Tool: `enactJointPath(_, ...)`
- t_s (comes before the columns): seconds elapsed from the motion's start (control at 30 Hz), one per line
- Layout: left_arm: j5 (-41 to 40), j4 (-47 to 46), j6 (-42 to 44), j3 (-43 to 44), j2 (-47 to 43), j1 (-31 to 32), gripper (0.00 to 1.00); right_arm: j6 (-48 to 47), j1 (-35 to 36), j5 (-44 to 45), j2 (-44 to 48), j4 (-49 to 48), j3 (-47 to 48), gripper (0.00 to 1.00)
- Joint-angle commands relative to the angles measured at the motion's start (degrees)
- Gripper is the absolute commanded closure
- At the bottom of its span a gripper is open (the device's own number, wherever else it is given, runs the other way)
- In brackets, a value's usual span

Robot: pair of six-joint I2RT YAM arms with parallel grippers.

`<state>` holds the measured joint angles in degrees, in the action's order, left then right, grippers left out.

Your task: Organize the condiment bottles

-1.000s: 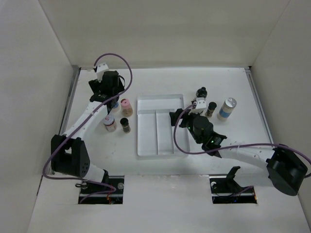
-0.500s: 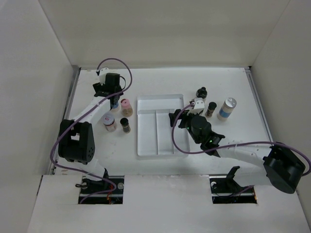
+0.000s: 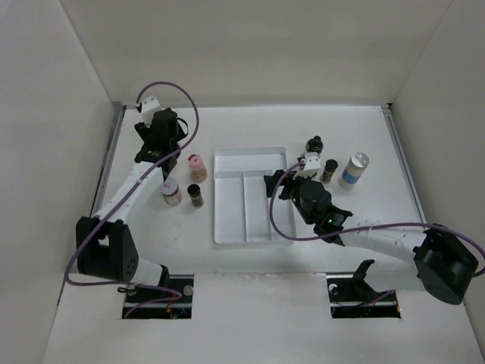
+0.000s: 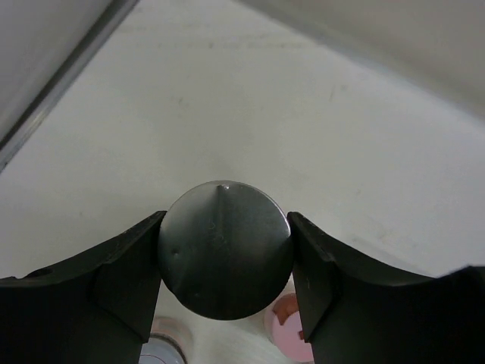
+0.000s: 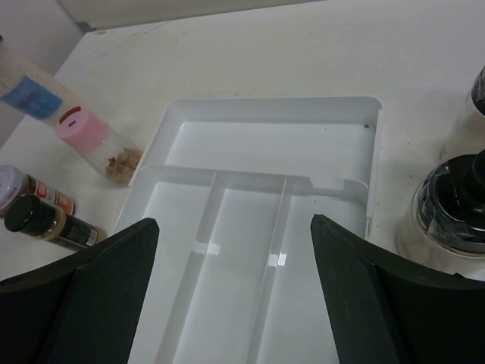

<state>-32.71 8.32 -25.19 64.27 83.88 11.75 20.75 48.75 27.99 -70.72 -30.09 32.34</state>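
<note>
Pinching a seemingly light, slick silver-capped jar [image 4: 224,235] by its cap, left claw [image 4: 225,258] hangs left of the white divided tray [image 3: 250,165]

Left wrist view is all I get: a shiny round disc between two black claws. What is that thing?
Observer: The top of a silver-capped bottle, held by the left gripper. The right wrist view shows what is likely its clear body with a blue label.
Visitor: Where might it go?
Observer: Probably into the white divided tray mid-table; the top view shows its compartments empty.
Visitor: And the other arm?
Observer: The right gripper hangs open at the tray's right side, holding nothing.
</note>
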Motion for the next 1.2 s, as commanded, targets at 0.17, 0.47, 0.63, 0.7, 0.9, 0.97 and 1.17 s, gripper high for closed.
enactJointPath(0.17, -0.5, -12.0, 3.6, 7.9, -8.5, 10.2, 0.65, 0.3, -2.0, -0.6, 3.8, -3.0, -0.4, 0.46)
enactJointPath(0.47, 0.2, -13.8, 3.5, 7.0, -2.3, 22.3, 0.65, 2.2, -4.0, 0.6, 6.5, -2.6, -1.9, 0.76)
enactJointPath(0.63, 0.8, -18.4, 3.4, 3.4, 0.5, 23.8, 0.65, 3.2, -5.6, -0.1, 7.5, -3.5, -3.1, 0.69)
enactJointPath(0.7, 0.5, -19.1, 3.6, 2.4, 1.3, 24.3, 0.65, 3.2, -5.9, -0.3, 7.5, -3.0, -2.9, 0.68)
enactJointPath(0.9, 0.8, -20.9, 3.9, -0.9, 4.2, 23.9, 0.65, 3.1, -6.3, 0.0, 6.6, -2.7, -2.7, 0.63)
enactJointPath(0.97, 0.8, -21.9, 4.0, -2.4, 5.2, 23.9, 0.65, 3.2, -6.7, 0.0, 7.3, -2.8, -3.1, 0.60)
enactJointPath(1.17, 0.5, -23.0, 4.2, -4.4, 8.1, 23.5, 0.61, 3.2, -7.1, 0.2, 8.3, -3.2, -3.7, 0.51)
